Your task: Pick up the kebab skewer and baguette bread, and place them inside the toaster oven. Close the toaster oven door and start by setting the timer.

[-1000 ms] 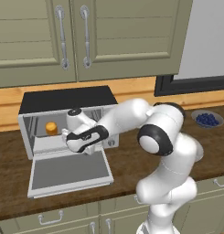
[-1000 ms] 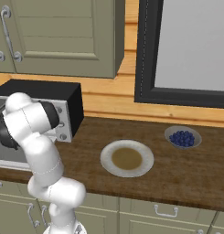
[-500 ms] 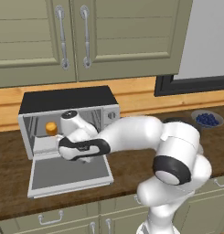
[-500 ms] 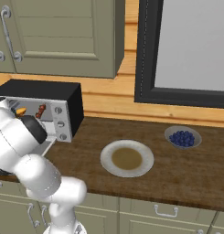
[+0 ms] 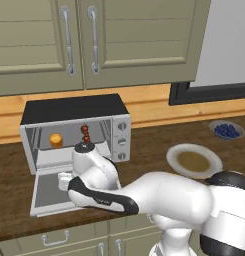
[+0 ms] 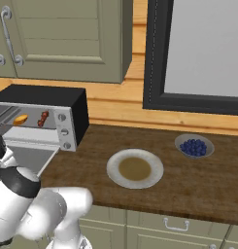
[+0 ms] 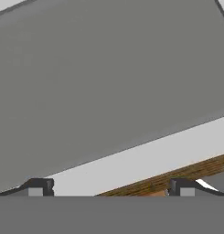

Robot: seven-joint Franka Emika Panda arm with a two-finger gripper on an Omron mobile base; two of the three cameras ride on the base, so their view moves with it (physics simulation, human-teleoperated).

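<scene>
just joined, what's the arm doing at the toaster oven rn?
The baguette bread and kebab skewer are already inside the toaster oven. The toaster oven door hangs fully open, flat over the counter. The arm has swung low across the front, and its gripper is open and empty, close over the door's grey glass near its silver edge. Looks like it is lining up to close the door; the timer knobs are untouched.

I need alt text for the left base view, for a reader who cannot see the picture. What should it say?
A silver toaster oven stands on a wooden counter with its door dropped open; a baguette and a kebab skewer are inside. The white robot arm reaches low over the open door. To the right sit a cream plate and a bowl of blueberries.
</scene>
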